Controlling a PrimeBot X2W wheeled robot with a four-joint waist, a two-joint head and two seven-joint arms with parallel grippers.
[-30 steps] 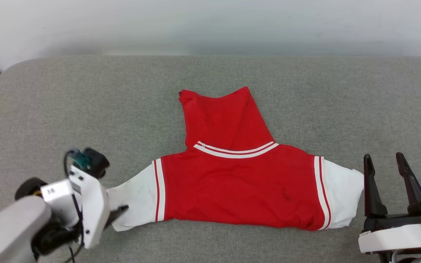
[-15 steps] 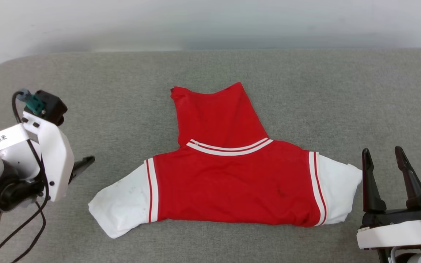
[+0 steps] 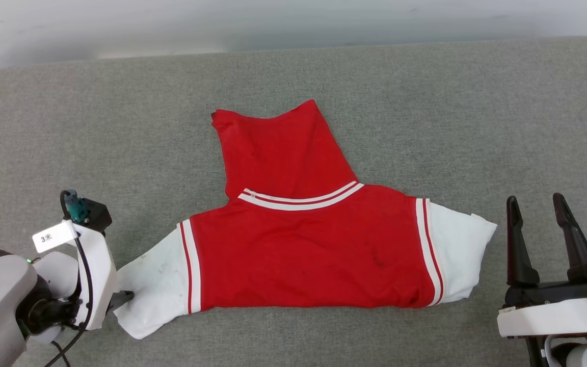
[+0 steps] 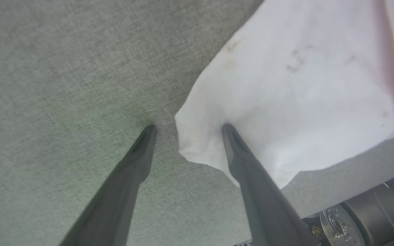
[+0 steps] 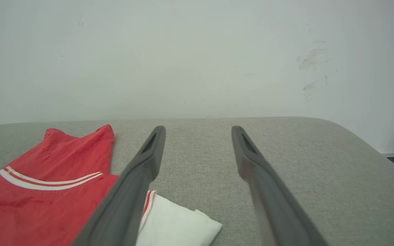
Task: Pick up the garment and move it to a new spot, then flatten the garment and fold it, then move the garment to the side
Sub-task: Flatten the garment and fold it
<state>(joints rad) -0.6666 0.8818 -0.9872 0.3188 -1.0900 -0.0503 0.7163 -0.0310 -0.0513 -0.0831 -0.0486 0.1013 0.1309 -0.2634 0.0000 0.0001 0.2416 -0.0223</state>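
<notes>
at 9 o'clock of the garment (image 3: 303, 244), which lies on the grey cushion (image 3: 426, 102) with sleeves along 9–3, the left gripper (image 4: 186, 127) is nearer: open, empty, astride the white sleeve (image 4: 286, 85) corner. the right gripper (image 3: 535, 214), also open and empty, stands at 3 o'clock.

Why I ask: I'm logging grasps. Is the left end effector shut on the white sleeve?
No: the left end effector stands open, one finger on the garment, the other on the grey cushion.
</notes>
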